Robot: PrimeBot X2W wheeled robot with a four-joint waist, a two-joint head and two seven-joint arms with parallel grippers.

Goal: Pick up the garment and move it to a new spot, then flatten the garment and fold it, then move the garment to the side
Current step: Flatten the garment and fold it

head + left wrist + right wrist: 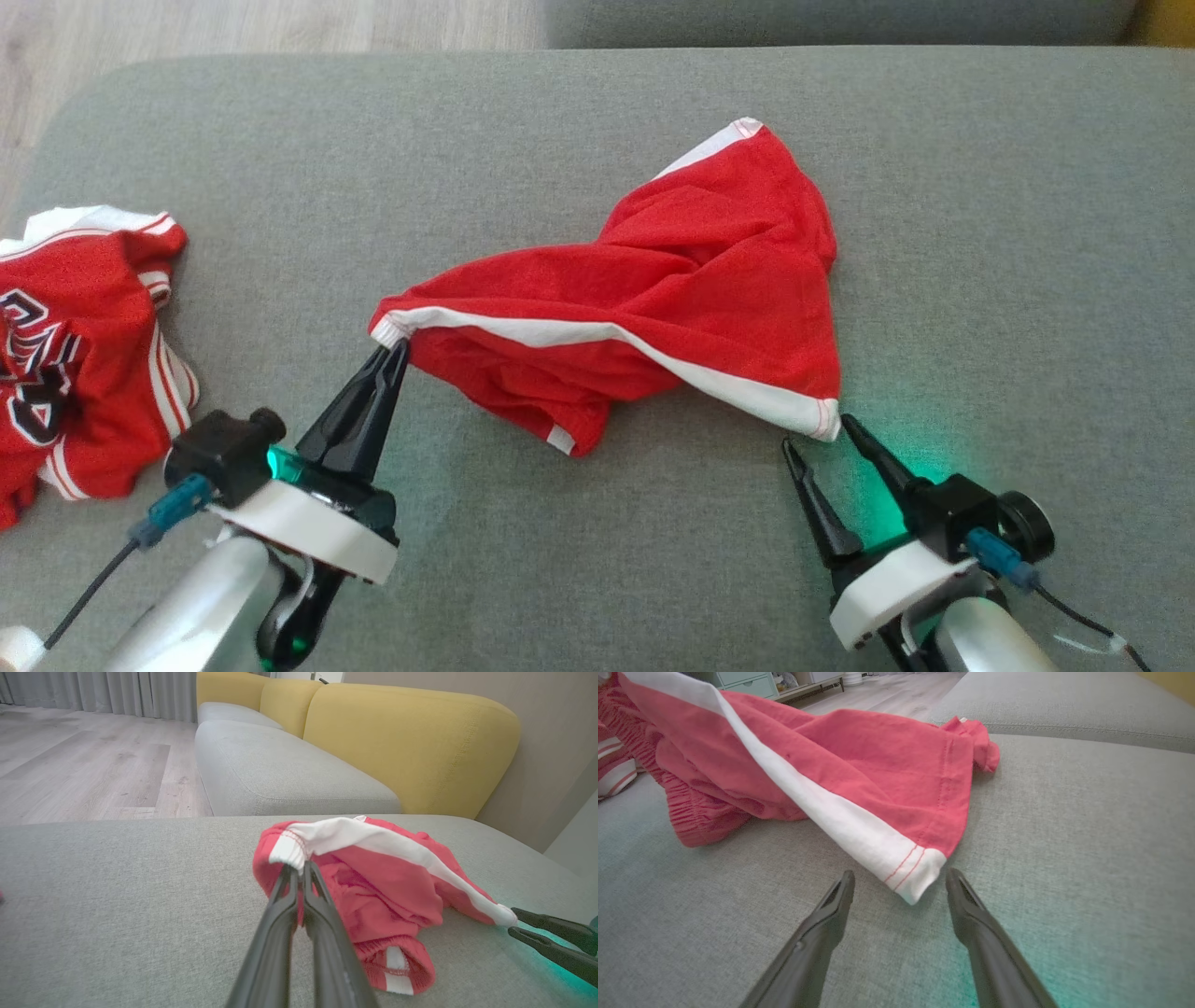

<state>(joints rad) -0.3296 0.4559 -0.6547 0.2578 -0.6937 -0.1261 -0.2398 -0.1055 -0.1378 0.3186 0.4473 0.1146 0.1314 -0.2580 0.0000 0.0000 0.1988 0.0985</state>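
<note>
The garment (691, 280) is a pair of red shorts with a white side stripe, lying crumpled on the grey sofa cushion (597, 131). My left gripper (400, 347) is shut on the garment's white-edged left corner, which the left wrist view shows pinched at the gripper (299, 868) tips. My right gripper (822, 431) stands open just below the garment's lower right corner. In the right wrist view the white hem corner of the garment (859, 765) lies between and just ahead of the right gripper (900, 879), not touching either finger.
A second red jersey (75, 345) with black lettering and white trim lies at the cushion's left edge. Wooden floor (84, 765) lies beyond the cushion, with yellow sofa backrests (411, 746) behind. Bare grey cushion surrounds the garment.
</note>
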